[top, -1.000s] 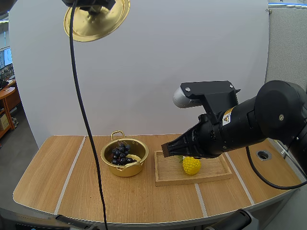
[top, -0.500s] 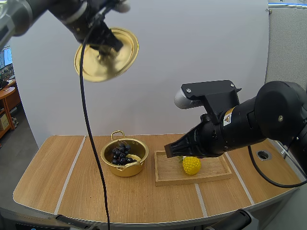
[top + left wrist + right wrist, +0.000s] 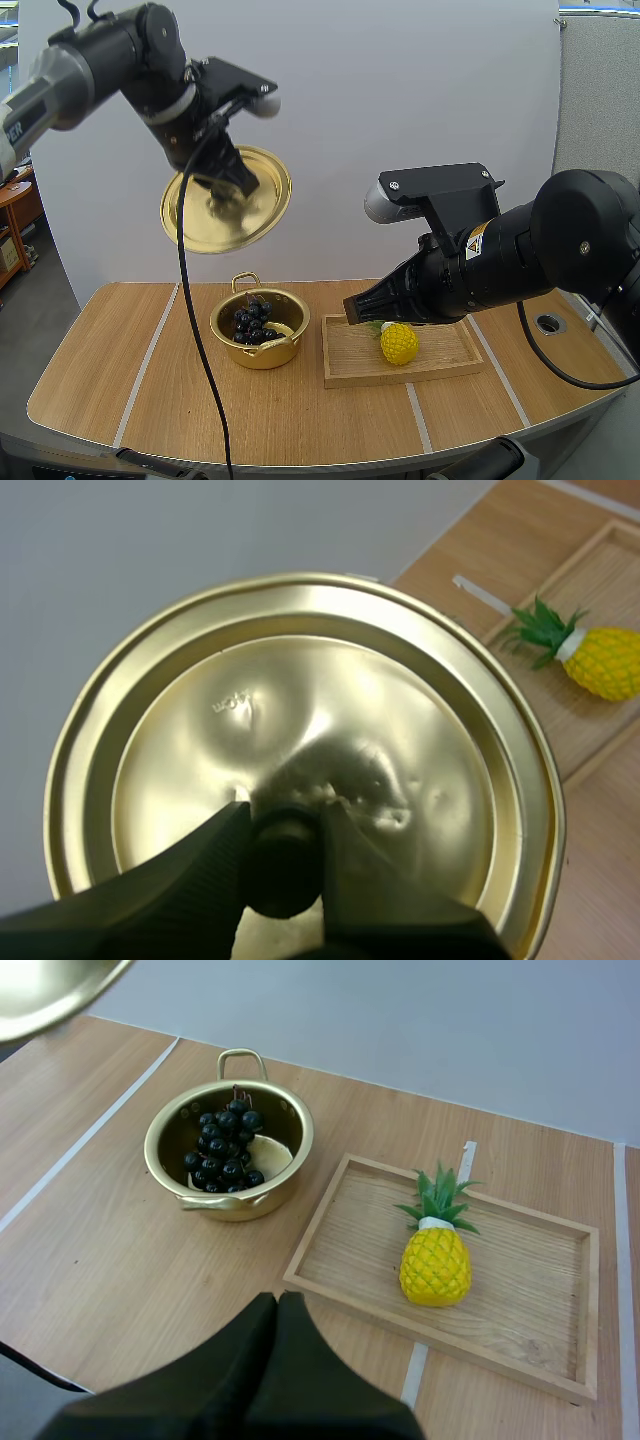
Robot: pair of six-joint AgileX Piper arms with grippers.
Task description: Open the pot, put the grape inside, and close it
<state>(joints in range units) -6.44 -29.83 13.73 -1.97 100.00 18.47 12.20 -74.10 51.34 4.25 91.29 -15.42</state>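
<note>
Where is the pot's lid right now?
In the high view the lid hangs in the air at the left side, above the open pot. The left gripper pinches it by its knob.

- Yellow-and-black warning sticker (image 3: 473, 243) on the right arm (image 3: 560, 240), black housing. It has a triangle sign, but the wording is too small to read.
- White lettering (image 3: 12, 130) on the grey link of the left arm (image 3: 110, 60). It's partly cut off and I can't make out the chars.
- Short stamped mark (image 3: 232, 702) in the gold metal of the lid (image 3: 400, 710). A few chars, approx. 3-4, not legible.
- So no word, brand or no. is actually readable.
</note>
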